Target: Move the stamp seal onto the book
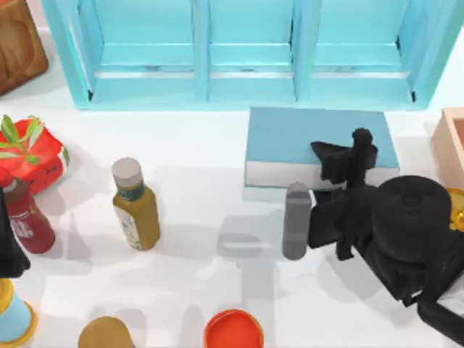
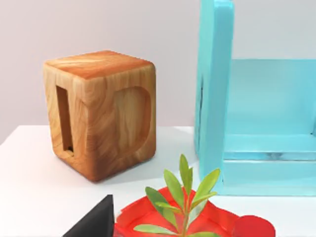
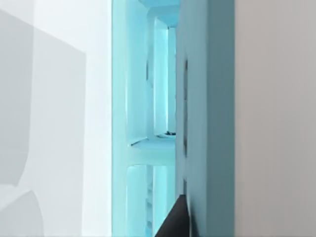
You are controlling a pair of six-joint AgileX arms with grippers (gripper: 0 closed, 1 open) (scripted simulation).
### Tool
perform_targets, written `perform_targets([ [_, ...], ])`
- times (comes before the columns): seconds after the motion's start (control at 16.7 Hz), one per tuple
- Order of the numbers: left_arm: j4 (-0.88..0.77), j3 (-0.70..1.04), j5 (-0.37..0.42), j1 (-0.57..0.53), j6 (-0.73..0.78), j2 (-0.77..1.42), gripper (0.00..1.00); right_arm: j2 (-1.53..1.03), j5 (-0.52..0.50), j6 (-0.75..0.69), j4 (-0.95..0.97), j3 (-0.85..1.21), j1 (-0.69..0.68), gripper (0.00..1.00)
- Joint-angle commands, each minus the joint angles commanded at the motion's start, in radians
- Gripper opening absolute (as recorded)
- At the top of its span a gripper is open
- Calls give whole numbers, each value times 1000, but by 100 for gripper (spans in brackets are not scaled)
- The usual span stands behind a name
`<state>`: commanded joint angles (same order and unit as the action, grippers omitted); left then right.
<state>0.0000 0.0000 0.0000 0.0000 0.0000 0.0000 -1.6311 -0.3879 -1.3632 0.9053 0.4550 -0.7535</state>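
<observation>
Can't tell what the right gripper [image 1: 341, 163] jaws are doing over the book [image 1: 290, 134], so I'd lower slowly and level before letting go.

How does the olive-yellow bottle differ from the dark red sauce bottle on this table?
Colour: the olive-yellow bottle has a yellow-brown body, while the dark red sauce bottle is deep red. Place: the olive-yellow bottle stands out in the open, nearer the table's middle, while the dark red sauce bottle stands near the left edge, by a red packet. Both stand upright and carry a label.
</observation>
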Motion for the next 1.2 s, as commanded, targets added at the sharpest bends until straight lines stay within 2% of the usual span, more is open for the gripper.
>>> perform_targets([
  [0.24,0,0,0,0,0,0,100,-20,1,4,14,-3,2,0],
  [0.66,0,0,0,0,0,0,100,-159,-1,4,180,-30,3,0],
  [0.9,0,0,0,0,0,0,100,-163,-1,4,185,-31,3,0],
  [1.2,0,0,0,0,0,0,100,-163,-1,4,185,-31,3,38],
])
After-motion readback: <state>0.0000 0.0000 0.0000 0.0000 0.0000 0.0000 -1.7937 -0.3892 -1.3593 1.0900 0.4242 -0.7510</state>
